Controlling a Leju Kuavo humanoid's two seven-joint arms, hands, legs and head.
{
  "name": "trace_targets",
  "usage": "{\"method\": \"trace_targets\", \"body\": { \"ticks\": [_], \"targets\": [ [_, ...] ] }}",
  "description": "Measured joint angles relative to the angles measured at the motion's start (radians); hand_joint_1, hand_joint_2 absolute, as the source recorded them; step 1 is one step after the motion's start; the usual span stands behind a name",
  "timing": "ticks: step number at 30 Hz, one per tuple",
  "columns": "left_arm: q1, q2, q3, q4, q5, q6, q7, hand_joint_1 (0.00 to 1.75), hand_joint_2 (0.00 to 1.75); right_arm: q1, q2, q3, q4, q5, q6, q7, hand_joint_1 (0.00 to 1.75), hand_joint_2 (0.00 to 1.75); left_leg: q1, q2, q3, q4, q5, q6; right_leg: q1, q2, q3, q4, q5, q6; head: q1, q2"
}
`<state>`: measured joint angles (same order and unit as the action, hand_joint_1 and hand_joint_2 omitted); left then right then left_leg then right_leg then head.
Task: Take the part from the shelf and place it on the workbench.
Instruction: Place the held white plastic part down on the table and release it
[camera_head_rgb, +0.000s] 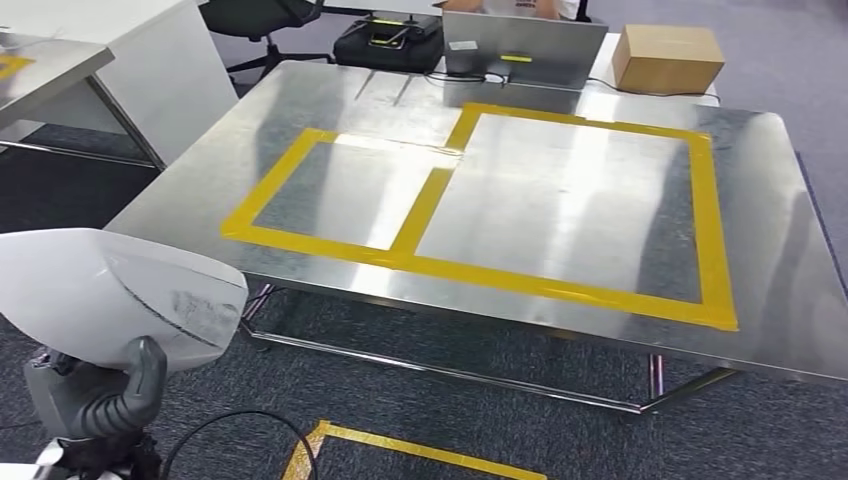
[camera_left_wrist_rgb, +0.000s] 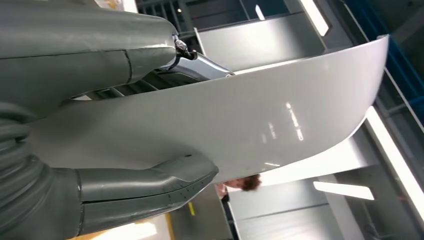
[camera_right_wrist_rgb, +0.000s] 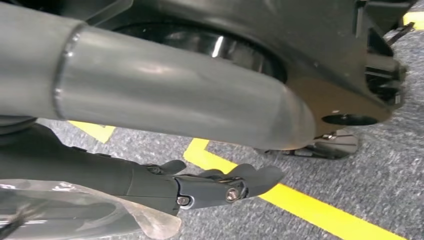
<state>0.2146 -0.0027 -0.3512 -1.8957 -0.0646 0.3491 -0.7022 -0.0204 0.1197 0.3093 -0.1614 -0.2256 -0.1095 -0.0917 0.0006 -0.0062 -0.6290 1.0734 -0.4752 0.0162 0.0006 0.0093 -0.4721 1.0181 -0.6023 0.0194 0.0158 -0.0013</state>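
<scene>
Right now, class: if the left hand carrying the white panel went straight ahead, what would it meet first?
Probably the near edge of the metal table. The left hand holds the white panel just short of it, though depth is unclear.

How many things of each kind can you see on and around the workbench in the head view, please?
White part, in the left hand: 1
Workbench: 1
Yellow taped boxes on it: 2
Laptop: 1
Cardboard box: 1
Black case: 1
Total: 7

Head cam high, wrist cams close
</scene>
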Motion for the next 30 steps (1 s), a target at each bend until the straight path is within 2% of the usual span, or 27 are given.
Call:
{"method": "trace_targets", "body": {
  "ticks": [2,6,9,12,15,17,20,23,27,30],
  "targets": [
    [-0.001,0.0,0.001,0.0,-0.019,0.007,0.0,1.75,1.75,0.0,0.0,0.0,0.0,-0.001,0.0,-0.001,0.0,0.0,0.003,-0.001,0.01,-0.011,0.004,0.004,0.002,-0.001,0.008,-0.01,0.01,0.003,0.002,0.0],
    [-0.005,0.015,0.001,0.008,-0.136,0.049,0.001,1.75,1.75,-0.003,0.0,0.0,0.0,-0.002,0.004,-0.001,0.0,0.0,0.005,-0.002,0.014,-0.018,0.0,0.001,0.006,-0.001,0.018,-0.018,0.023,-0.004,0.004,0.0],
    [-0.008,0.045,0.003,0.028,-0.281,0.094,0.019,1.75,1.75,-0.003,0.0,0.0,0.0,-0.001,0.009,0.0,0.0,0.0,0.004,-0.002,0.014,-0.018,-0.006,0.004,0.006,-0.001,0.023,-0.019,0.025,-0.004,0.004,0.0],
    [-0.021,0.089,0.01,0.06,-0.485,0.148,0.09,1.75,1.75,-0.005,-0.001,0.0,0.0,0.003,0.015,0.003,0.0,0.0,0.001,-0.002,0.014,-0.018,-0.009,0.007,0.004,-0.002,0.025,-0.037,0.012,-0.011,0.004,0.0],
    [-0.06,0.148,0.015,0.107,-0.678,0.18,0.185,1.75,1.75,-0.006,-0.001,0.0,0.0,0.01,0.025,0.009,0.0,0.0,-0.002,-0.002,0.016,-0.018,-0.01,0.01,0.0,-0.004,0.033,-0.054,0.0,0.002,0.003,0.0],
    [-0.108,0.19,0.014,0.145,-0.771,0.183,0.246,1.75,1.75,-0.006,-0.002,0.0,0.0,0.016,0.032,0.013,0.0,0.0,-0.001,-0.002,0.018,-0.018,-0.008,0.011,0.0,-0.006,0.034,-0.054,0.002,0.008,0.003,0.0],
    [-0.199,0.248,0.006,0.213,-0.895,0.172,0.335,1.75,1.75,-0.009,-0.004,0.0,0.0,0.023,0.04,0.018,0.0,0.0,0.0,-0.003,0.02,-0.02,-0.004,0.009,0.001,-0.008,0.036,-0.053,0.004,0.009,0.003,0.0],
    [-0.307,0.295,-0.015,0.289,-0.958,0.147,0.388,1.75,1.75,-0.01,-0.008,0.001,0.0,0.029,0.047,0.019,0.0,0.0,0.001,-0.005,0.022,-0.023,0.0,0.007,0.001,-0.01,0.037,-0.052,0.006,0.008,0.003,0.0],
    [-0.43,0.333,-0.044,0.377,-0.992,0.114,0.424,1.75,1.75,-0.011,-0.01,0.004,0.0,0.035,0.053,0.02,0.0,0.0,0.001,-0.006,0.025,-0.026,0.001,0.005,0.001,-0.009,0.037,-0.052,0.007,0.007,0.003,0.0],
    [-0.551,0.342,-0.074,0.469,-0.994,0.054,0.438,1.75,1.75,-0.014,-0.012,0.007,0.0,0.047,0.06,0.021,0.0,0.0,0.001,-0.006,0.025,-0.026,0.002,0.005,0.002,-0.011,0.037,-0.052,0.007,0.007,0.003,0.0]
  ]
}}
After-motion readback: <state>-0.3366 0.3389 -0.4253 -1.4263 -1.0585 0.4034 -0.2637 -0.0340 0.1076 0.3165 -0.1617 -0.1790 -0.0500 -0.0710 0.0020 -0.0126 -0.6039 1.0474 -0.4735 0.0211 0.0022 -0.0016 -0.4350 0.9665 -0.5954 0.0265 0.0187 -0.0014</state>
